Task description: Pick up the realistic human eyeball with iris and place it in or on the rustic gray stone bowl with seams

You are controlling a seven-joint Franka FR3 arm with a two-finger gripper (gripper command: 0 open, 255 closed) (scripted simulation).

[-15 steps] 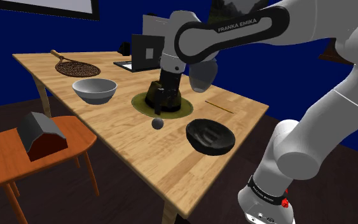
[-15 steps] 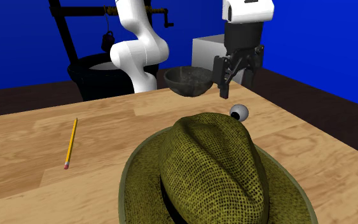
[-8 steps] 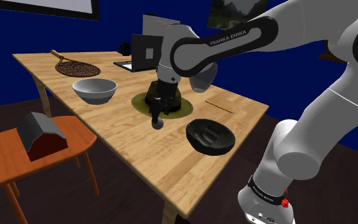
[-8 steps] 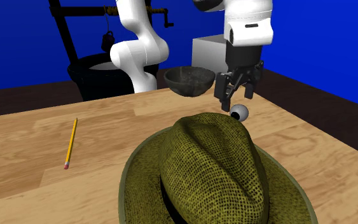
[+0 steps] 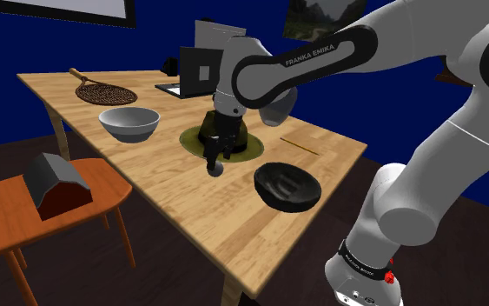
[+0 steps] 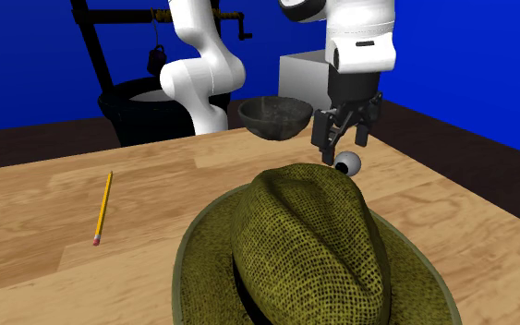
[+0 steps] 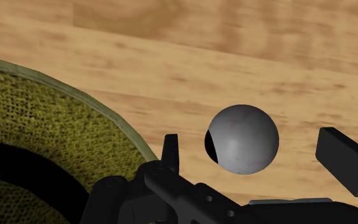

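The eyeball is a small grey-white ball with a dark iris patch on one side. It lies on the wooden table, just off the brim of an olive woven hat. My black gripper stands open right over the eyeball. One finger is on each side of the ball and neither touches it. In the second exterior view the gripper points straight down at the eyeball. The dark grey stone bowl sits near the table's near edge, a short way from the ball; its speckled rim is to the right of the gripper in the shoulder view.
The hat lies close beside the gripper. A pale grey bowl, a woven paddle and a laptop stand farther along the table. A pencil lies on the wood. A wooden chair carries a small red house.
The gripper came down and toward the hat's brim, from above the table to around the eyeball. The eyeball has not moved.
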